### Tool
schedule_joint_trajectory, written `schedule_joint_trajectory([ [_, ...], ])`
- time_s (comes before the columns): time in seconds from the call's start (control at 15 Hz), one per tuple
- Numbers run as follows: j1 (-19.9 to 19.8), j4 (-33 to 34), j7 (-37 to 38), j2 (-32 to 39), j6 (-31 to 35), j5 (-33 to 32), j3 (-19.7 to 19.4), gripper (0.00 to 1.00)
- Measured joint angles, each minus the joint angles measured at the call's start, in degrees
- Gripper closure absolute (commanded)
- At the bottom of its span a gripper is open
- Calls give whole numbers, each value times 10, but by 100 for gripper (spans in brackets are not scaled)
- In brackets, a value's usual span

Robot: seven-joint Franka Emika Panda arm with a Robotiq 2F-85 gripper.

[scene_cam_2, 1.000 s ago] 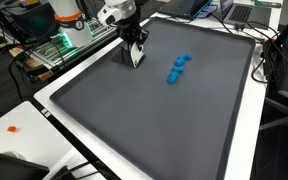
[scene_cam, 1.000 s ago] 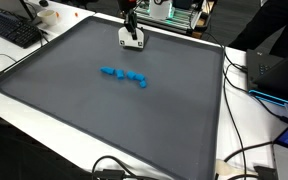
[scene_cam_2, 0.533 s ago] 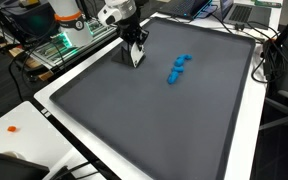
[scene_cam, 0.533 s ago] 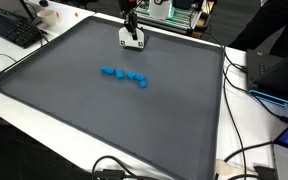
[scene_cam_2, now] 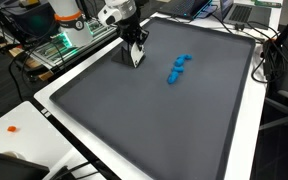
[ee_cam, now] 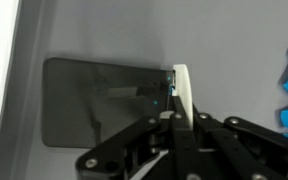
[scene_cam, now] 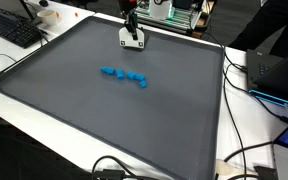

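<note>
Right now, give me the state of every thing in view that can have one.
gripper: shut on the white piece, low near the edge of the grey mat.
white piece: held edge-on in the gripper; contact with the grey mat unclear.
blue pieces: lying in a loose row on the grey mat, apart from the gripper.
grey mat: lying flat.
</note>
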Motion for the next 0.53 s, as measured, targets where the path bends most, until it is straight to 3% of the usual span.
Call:
schedule_joint_trajectory([
  [0.53,-1,-5,10,-5,0,-2,0,99],
])
